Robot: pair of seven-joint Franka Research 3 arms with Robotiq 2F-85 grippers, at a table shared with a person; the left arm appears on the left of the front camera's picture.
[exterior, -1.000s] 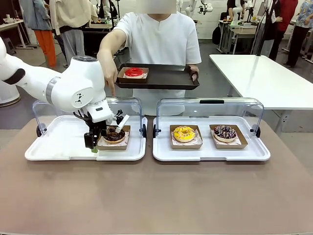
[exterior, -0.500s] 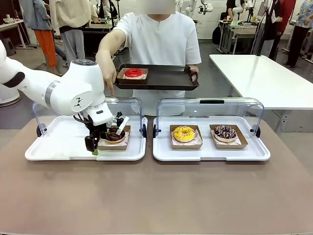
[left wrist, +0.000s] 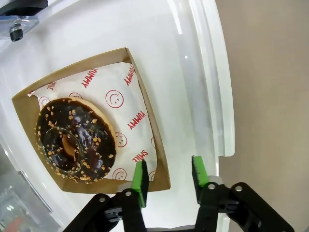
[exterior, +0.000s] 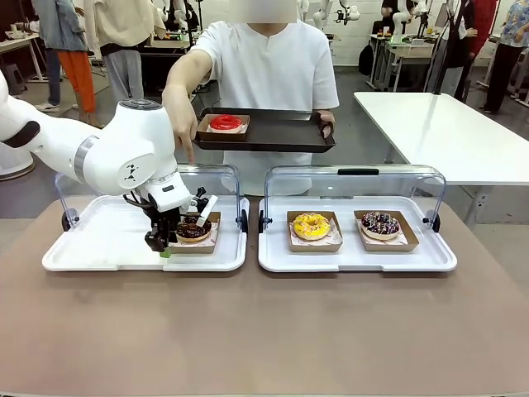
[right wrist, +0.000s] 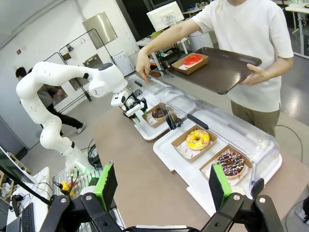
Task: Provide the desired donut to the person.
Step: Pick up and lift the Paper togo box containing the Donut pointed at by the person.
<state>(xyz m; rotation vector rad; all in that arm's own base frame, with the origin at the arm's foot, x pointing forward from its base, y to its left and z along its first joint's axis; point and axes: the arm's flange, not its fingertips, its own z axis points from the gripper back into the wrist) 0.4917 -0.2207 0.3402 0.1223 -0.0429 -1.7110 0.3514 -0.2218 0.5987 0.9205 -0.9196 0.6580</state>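
A chocolate donut (exterior: 193,229) (left wrist: 76,139) with nut bits lies on printed paper in a brown cardboard box (left wrist: 163,164) on the left white tray (exterior: 99,240). My left gripper (exterior: 168,246) (left wrist: 169,174) is down at the box's near corner. Its jaws straddle the box wall, one green pad (left wrist: 140,176) inside on the paper and the other outside, with a gap still between them. The person (exterior: 273,66) points a hand (exterior: 182,124) down at this donut and holds a dark tray (exterior: 285,132) carrying a red donut (exterior: 226,122). My right gripper (right wrist: 163,186) hangs open, high above the table.
The right white tray (exterior: 355,258) holds a yellow donut (exterior: 312,225) and a dark sprinkled donut (exterior: 380,222), each in a box. Clear lids (exterior: 355,178) stand open behind both trays. Bare brown table lies in front. A white table (exterior: 446,132) stands at the far right.
My left gripper's jaws have narrowed around the box wall, and the gripper has moved slightly down. The person's pointing hand and tray have held steady.
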